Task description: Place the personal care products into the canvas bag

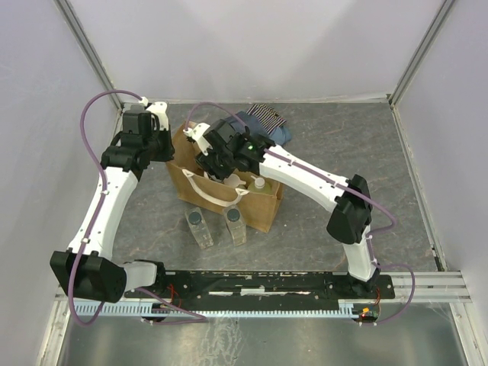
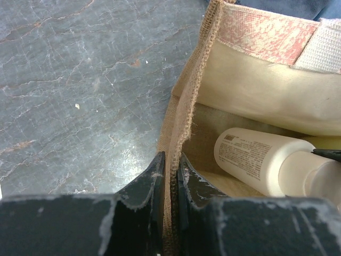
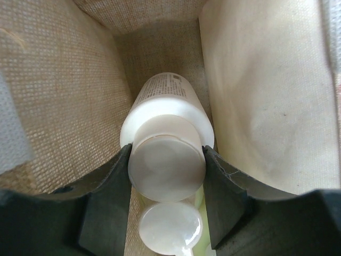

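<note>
Noted: left pincer (image 2: 170,178) clamps bag (image 2: 187,114) rim; right pincer (image 3: 166,160), inside bag, grips bottle (image 3: 162,96) by its white cap.

Fine print block on white bottle (image 2: 246,158), illegible.

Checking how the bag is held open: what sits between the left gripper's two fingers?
The canvas bag's side wall edge, pinched by the shut left gripper; the left wrist view shows it.
</note>
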You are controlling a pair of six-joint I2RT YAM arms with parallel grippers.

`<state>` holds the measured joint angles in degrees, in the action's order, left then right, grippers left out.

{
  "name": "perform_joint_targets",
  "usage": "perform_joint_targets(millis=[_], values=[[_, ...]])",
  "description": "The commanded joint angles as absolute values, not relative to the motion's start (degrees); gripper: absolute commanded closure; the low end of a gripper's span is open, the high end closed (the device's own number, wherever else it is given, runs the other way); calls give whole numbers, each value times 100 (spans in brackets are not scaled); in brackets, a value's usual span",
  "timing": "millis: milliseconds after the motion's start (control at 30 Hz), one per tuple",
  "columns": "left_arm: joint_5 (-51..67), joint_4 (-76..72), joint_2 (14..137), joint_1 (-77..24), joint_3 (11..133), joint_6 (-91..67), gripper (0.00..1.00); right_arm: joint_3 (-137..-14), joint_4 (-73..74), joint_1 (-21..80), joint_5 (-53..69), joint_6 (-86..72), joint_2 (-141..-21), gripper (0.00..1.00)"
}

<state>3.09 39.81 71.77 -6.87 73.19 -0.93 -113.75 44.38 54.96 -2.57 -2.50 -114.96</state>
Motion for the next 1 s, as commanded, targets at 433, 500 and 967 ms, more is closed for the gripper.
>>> perform_joint_targets(millis=[433, 500, 967], values=[[328, 3650, 7230, -670, 7639, -113, 84, -11927, 4291, 5509, -88, -496, -11851, 56], [327, 3635, 7238, -674, 7631, -105, 84, -11916, 4220, 5511, -135, -554, -11772, 40], [316, 3595, 7303, -675, 7576, -66, 82, -12286, 4852, 5557, -971, -883, -10387, 15]])
